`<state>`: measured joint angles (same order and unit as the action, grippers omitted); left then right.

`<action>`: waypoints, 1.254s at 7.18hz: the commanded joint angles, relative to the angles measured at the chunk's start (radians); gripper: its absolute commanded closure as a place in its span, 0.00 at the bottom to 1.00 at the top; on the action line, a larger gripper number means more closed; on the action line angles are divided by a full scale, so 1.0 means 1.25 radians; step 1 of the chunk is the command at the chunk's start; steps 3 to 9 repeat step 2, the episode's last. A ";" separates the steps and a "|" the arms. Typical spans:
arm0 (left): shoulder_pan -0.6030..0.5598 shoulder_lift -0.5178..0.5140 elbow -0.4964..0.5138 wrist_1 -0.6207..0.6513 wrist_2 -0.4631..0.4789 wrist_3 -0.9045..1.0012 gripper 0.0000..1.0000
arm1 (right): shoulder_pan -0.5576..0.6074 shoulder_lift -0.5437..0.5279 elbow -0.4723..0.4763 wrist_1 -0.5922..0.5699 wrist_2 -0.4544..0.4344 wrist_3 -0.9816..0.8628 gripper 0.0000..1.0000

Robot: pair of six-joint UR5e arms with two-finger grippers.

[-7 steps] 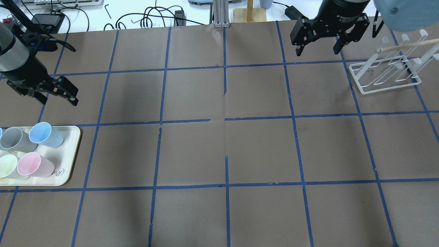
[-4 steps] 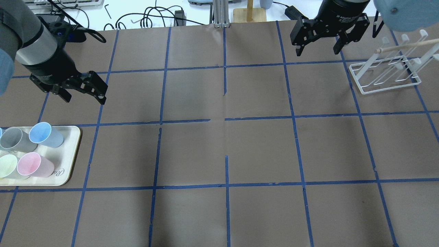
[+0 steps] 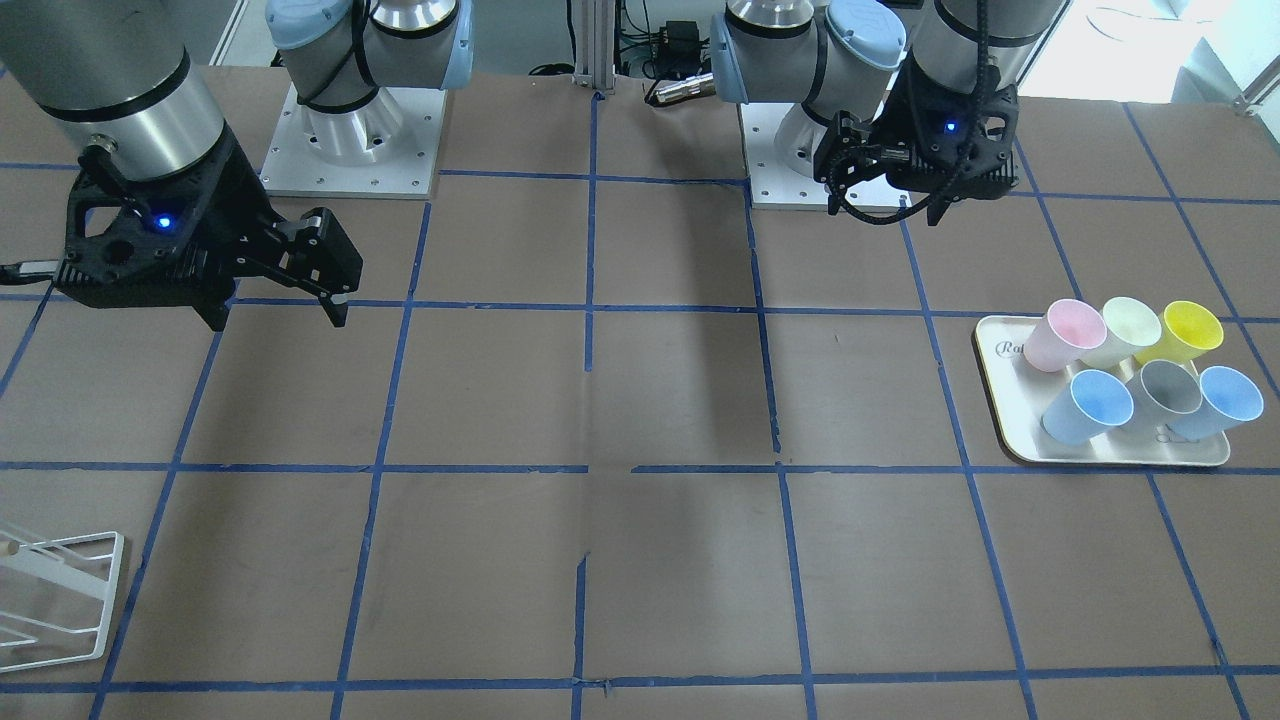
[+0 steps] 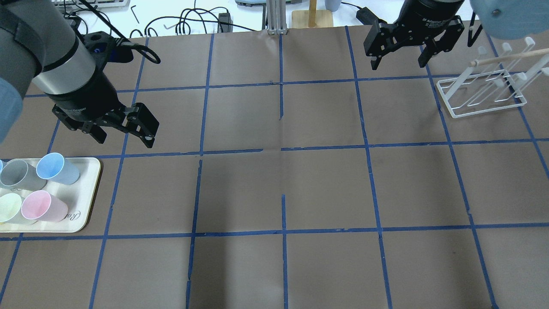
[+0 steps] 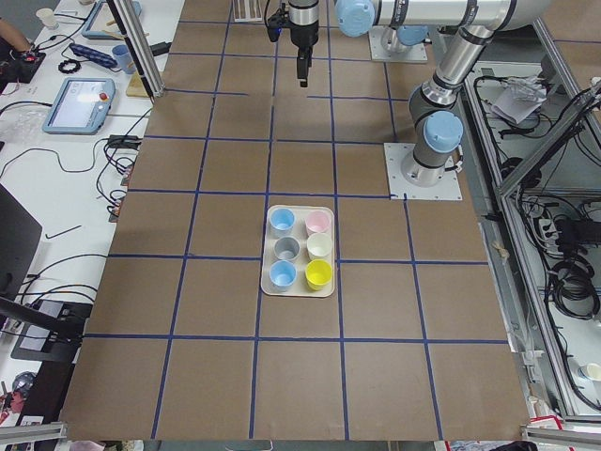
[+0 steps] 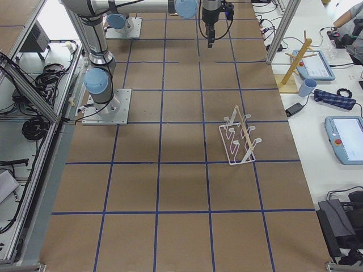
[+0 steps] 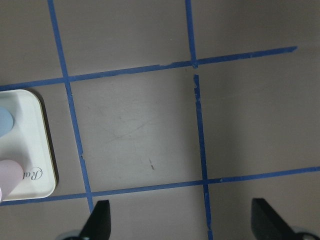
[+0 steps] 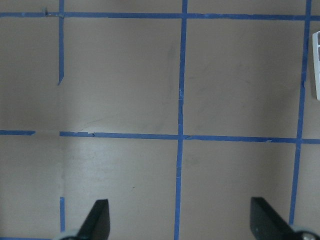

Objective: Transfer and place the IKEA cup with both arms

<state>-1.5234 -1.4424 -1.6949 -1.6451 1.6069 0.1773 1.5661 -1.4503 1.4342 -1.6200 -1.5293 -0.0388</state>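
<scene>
Far left in the overhead view: IKEA cup [image 4: 57, 168] upright on the tray [image 4: 88, 201], rim up, long axis vertical, in the tray's far corner beside the grey cup [image 4: 19, 175], with a second near-identical blue cup [image 3: 1218, 402] at the tray's other end. Just beyond and slightly right of it, apart and raised above the table: left gripper [image 4: 124, 131], jaws spread wide, holding nothing, plainly the nearer arm for a pick from above. Far right near the white rack [image 4: 482, 94]: right gripper [image 4: 399, 56], also wide open and empty, well apart from the cup.
</scene>
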 commanded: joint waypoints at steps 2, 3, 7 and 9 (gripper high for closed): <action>-0.005 0.003 0.000 -0.006 -0.004 -0.004 0.00 | 0.000 -0.001 0.000 0.000 0.000 0.000 0.00; -0.005 0.003 0.000 -0.006 -0.004 -0.004 0.00 | 0.000 -0.001 0.000 0.000 0.000 0.000 0.00; -0.005 0.003 0.000 -0.006 -0.004 -0.004 0.00 | 0.000 -0.001 0.000 0.000 0.000 0.000 0.00; -0.005 0.003 0.000 -0.006 -0.004 -0.004 0.00 | 0.000 -0.001 0.000 0.000 0.000 0.000 0.00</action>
